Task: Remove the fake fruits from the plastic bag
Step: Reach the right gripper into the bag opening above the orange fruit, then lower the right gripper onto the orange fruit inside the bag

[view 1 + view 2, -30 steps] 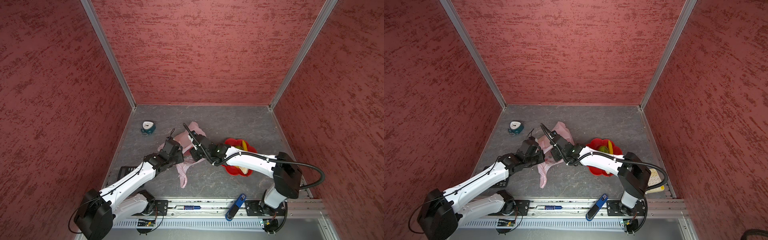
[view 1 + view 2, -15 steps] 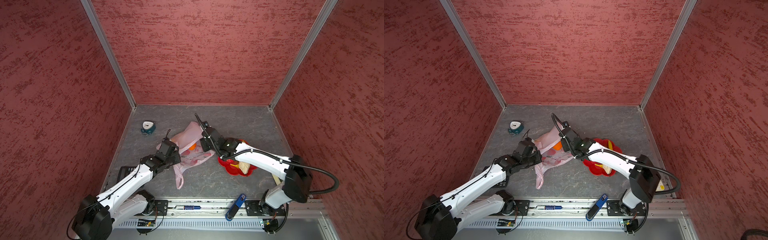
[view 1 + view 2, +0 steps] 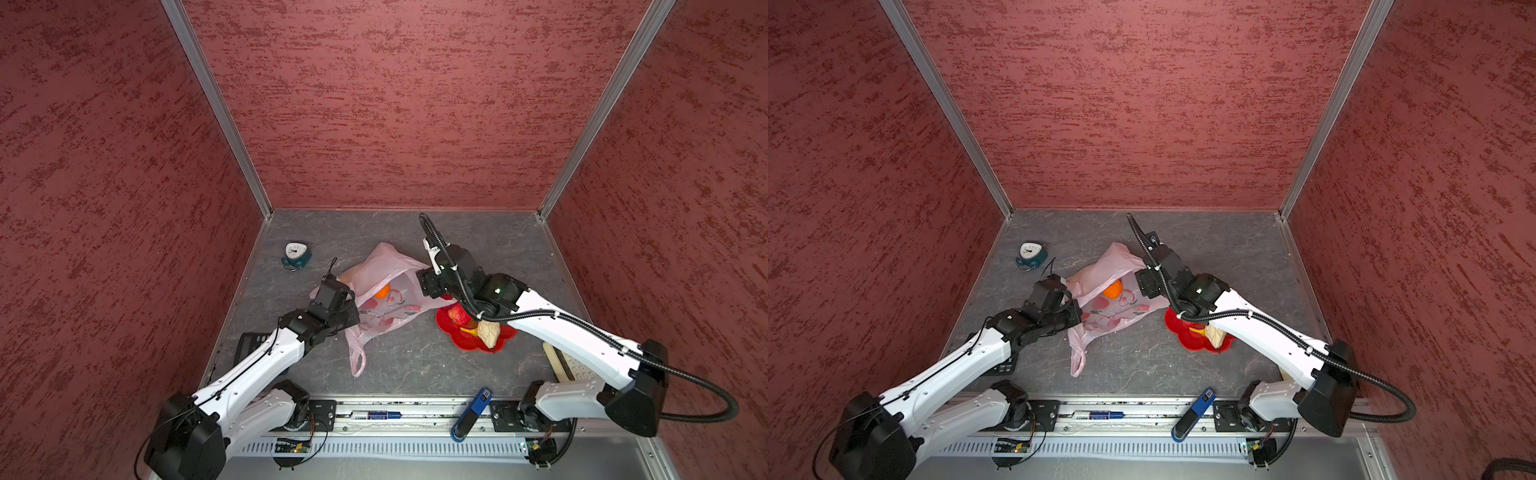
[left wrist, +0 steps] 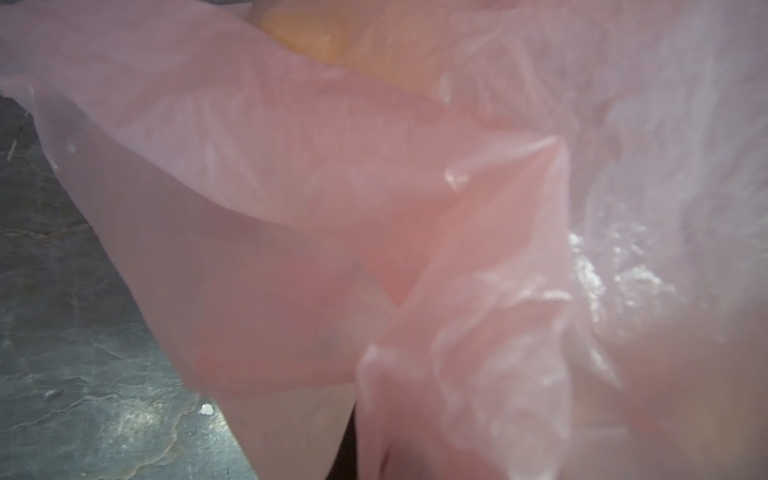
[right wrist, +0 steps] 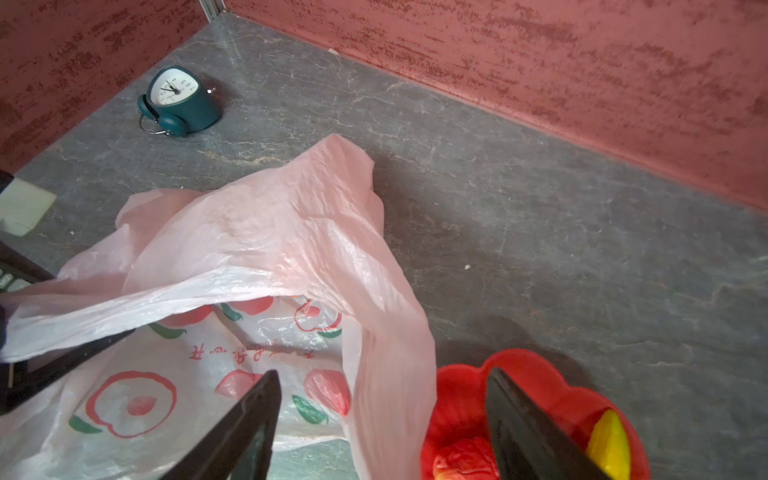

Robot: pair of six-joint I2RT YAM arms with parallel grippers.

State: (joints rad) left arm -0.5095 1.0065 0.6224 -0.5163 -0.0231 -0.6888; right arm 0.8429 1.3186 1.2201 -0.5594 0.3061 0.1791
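The pale-pink plastic bag [image 3: 388, 266] [image 3: 1100, 270] lies mid-floor, its mouth gaping toward the right. An orange [image 3: 382, 291] [image 3: 1113, 289] sits inside it. My left gripper [image 3: 353, 309] [image 3: 1075, 309] is shut on the bag's left edge, and the bunched film [image 4: 374, 208] hides its jaws. My right gripper [image 5: 382, 374] [image 3: 424, 286] hangs open over the bag's right edge [image 5: 390, 332], gripping nothing. Beside it the red plate [image 3: 503, 340] [image 5: 540, 374] holds a strawberry [image 5: 461, 457], a yellow piece [image 5: 609, 440] and a cream lump [image 3: 488, 332].
A teal alarm clock [image 3: 296, 254] [image 5: 178, 99] lies at the back left. A black keypad [image 3: 249, 345] sits under the left arm. A cream keypad [image 3: 555, 361] lies at the front right, a blue tool [image 3: 473, 413] on the front rail. Red walls close three sides.
My right gripper has drawn back to the right from the middle of the bag and its jaws have opened. The bag has spread open and the orange now shows. The left gripper keeps its hold.
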